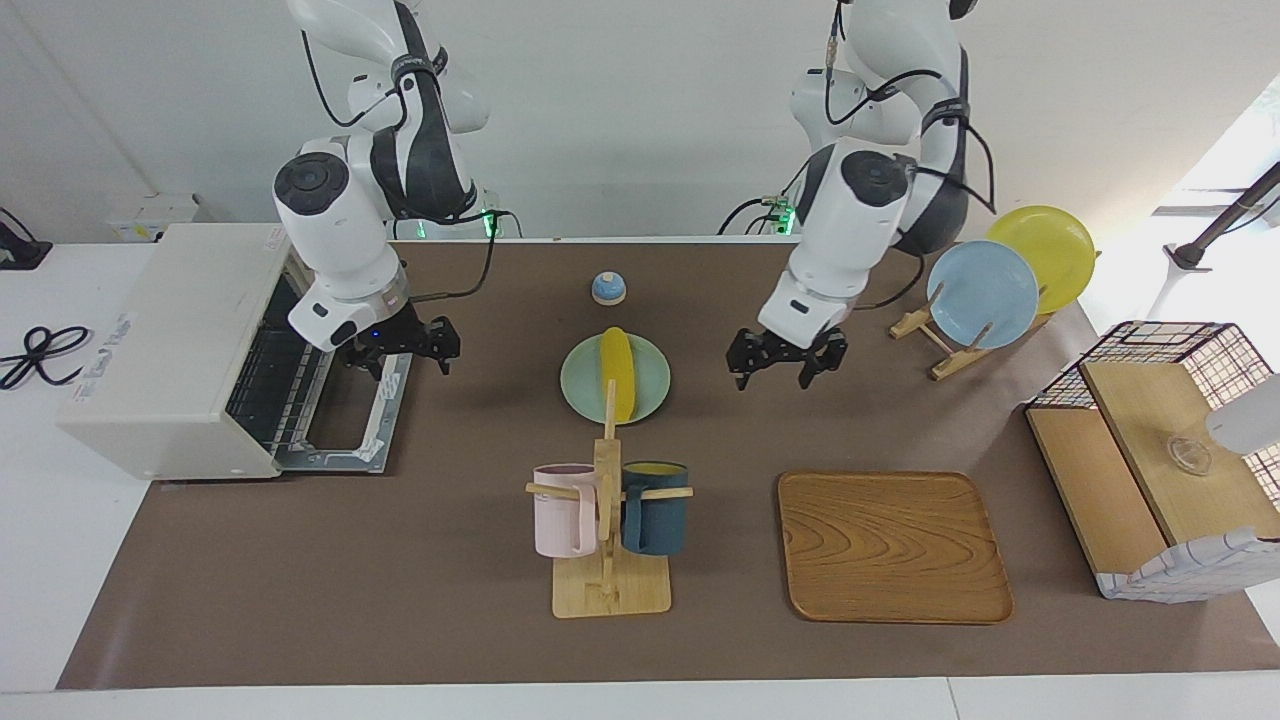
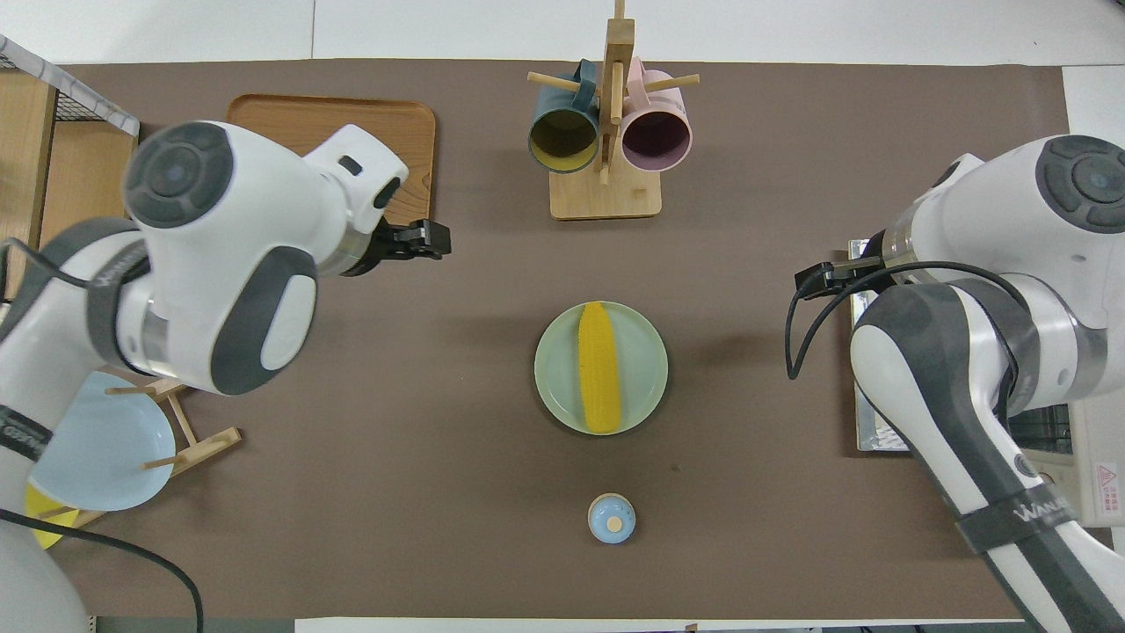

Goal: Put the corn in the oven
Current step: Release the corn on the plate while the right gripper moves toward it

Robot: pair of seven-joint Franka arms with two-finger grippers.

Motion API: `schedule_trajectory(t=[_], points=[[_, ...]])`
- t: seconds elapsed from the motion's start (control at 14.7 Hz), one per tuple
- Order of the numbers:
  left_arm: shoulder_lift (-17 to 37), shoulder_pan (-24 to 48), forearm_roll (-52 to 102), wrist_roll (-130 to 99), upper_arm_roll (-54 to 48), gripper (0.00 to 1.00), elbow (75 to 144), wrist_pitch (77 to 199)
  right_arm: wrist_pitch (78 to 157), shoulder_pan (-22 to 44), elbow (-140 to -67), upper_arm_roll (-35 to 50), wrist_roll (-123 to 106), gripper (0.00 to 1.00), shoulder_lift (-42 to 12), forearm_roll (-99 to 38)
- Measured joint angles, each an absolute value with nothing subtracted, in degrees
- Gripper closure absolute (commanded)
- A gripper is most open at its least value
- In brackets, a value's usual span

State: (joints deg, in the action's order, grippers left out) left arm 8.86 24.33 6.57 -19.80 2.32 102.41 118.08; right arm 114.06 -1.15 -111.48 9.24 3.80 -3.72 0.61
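The yellow corn (image 1: 618,372) lies lengthwise on a pale green plate (image 1: 580,388) in the middle of the table; it also shows in the overhead view (image 2: 598,367). The white oven (image 1: 170,335) stands at the right arm's end of the table. Its door (image 1: 385,425) is folded down flat and its wire rack is in sight. My right gripper (image 1: 410,358) hangs open and empty over the open door, beside the oven's mouth. My left gripper (image 1: 775,375) hangs open and empty over bare table between the green plate and the plate rack. Neither gripper touches the corn.
A wooden mug rack (image 1: 608,590) with a pink mug and a dark blue mug stands farther from the robots than the plate. Beside it lies a wooden tray (image 1: 890,545). A plate rack (image 1: 985,290), a wire-and-wood basket (image 1: 1150,450) and a small blue knobbed lid (image 1: 608,288) are also there.
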Motion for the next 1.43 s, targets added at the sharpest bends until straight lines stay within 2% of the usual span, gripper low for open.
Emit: schedule_trajectory(t=[0.41,0.75,0.95,1.16,1.36,1.43], points=[[2.9,13.0,1.9,-10.7,2.3,0.0,99.6,107.7,112.6,0.8,-106.8,17.0,17.0,0.0,-5.3,1.1],[-3.8,7.7,1.3,-5.4,2.2,0.0,99.6,94.7,113.4,15.4,-101.0,17.8,35.9,0.0,-10.9,6.6],[-6.3,7.0,1.3,-4.8,2.2,0.0,100.1,90.3,115.5,20.3,-100.4,17.8,40.2,0.0,-13.5,10.6],[-6.8,7.0,1.3,-4.8,1.9,0.0,100.3,90.2,119.0,25.8,-100.4,17.8,48.5,0.0,-18.3,16.4],[-6.8,7.1,1.3,-4.8,1.7,0.0,100.3,90.3,122.9,27.9,-100.4,17.8,51.9,0.0,-22.4,17.4],[-6.8,7.1,1.3,-4.8,1.6,0.0,100.3,90.3,123.2,27.8,-100.4,17.6,51.9,0.06,-23.1,17.4]])
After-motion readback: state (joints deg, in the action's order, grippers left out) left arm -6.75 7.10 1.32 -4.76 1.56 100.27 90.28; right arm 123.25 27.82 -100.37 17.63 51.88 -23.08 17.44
